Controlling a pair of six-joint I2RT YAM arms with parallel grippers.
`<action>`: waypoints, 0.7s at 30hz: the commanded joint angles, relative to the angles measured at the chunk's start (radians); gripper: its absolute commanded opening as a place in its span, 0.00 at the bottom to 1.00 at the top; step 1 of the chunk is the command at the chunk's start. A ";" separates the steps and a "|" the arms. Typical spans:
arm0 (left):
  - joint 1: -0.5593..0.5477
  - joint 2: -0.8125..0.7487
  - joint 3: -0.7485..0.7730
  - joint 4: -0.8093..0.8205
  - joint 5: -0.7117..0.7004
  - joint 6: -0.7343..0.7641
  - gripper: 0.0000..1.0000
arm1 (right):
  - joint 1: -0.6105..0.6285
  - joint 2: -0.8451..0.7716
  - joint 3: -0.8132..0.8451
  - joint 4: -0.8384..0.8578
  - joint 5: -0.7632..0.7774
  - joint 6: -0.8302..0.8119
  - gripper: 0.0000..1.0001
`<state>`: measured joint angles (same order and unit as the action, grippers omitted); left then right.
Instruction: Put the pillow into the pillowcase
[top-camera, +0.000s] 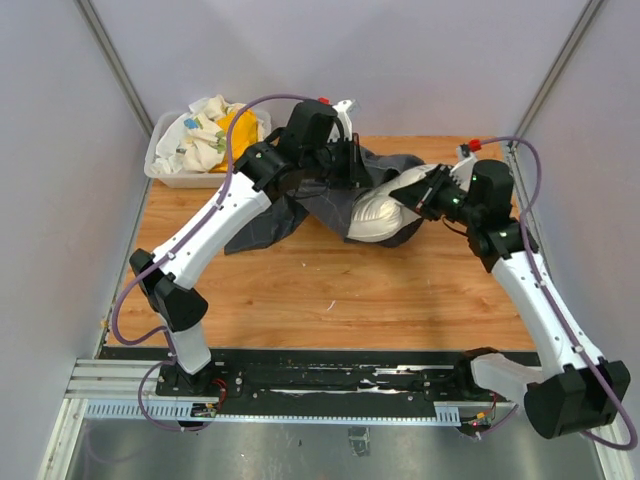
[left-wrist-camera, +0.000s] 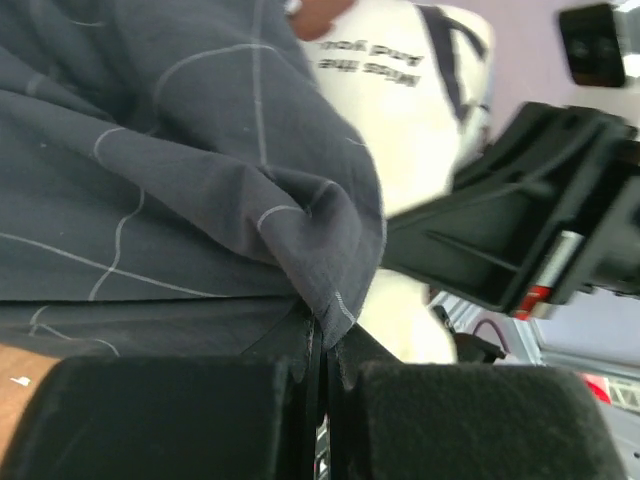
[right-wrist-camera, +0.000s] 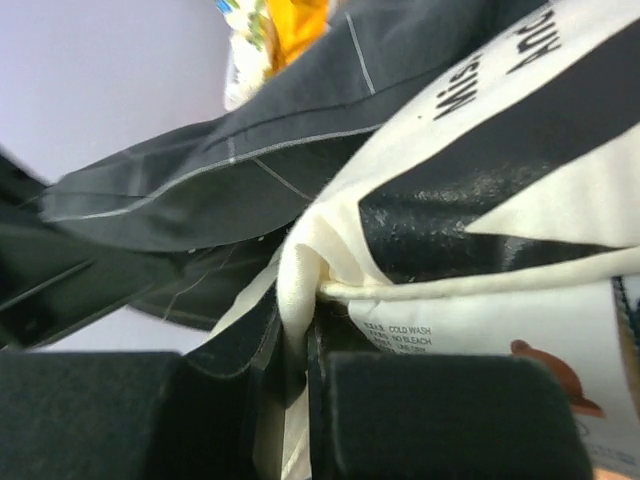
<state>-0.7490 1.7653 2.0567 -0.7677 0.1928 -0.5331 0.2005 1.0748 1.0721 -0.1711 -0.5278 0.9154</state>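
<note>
Wooden tabletop (top-camera: 330, 300) between pale grey walls (top-camera: 400, 60) is where we work. At its far left corner stands a clear plastic bin (top-camera: 165, 172) holding a white patterned cloth (top-camera: 200, 135) and a yellow cloth (top-camera: 240, 125).

Just right of the bin, our left claw (top-camera: 350, 160) reaches over the charcoal pillowcase (top-camera: 265, 225), which is held up rumpled above the middle of the table. From the left wrist we see that claw (left-wrist-camera: 320, 400) clenched on a bunched edge of the grid-lined pillowcase (left-wrist-camera: 150, 150), its pads pressed together on the cloth.

Against the pillowcase's right end sits the pillow (top-camera: 378, 215), cream with black print and lettering, with dark fabric under and behind it. How far inside it sits we cannot tell.

Furthest right, our right claw (top-camera: 428, 190) meets the pillow. The right wrist view shows that claw (right-wrist-camera: 300, 400) pinching the pillow (right-wrist-camera: 480, 310) at its seamed corner, with a fold of pillowcase (right-wrist-camera: 250, 170) lying just beside the grip.
</note>
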 joint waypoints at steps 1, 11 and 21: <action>-0.049 -0.031 0.007 0.166 0.180 -0.053 0.00 | 0.111 0.097 -0.034 0.093 0.055 -0.012 0.01; -0.047 0.002 0.154 0.153 0.226 -0.077 0.00 | 0.183 0.211 -0.008 0.115 0.080 -0.031 0.01; -0.038 -0.112 -0.191 0.228 0.170 -0.063 0.00 | 0.165 0.050 0.199 -0.031 0.179 -0.132 0.01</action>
<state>-0.7578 1.7340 1.9507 -0.7017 0.2668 -0.5636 0.3531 1.2396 1.1587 -0.2699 -0.3965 0.8440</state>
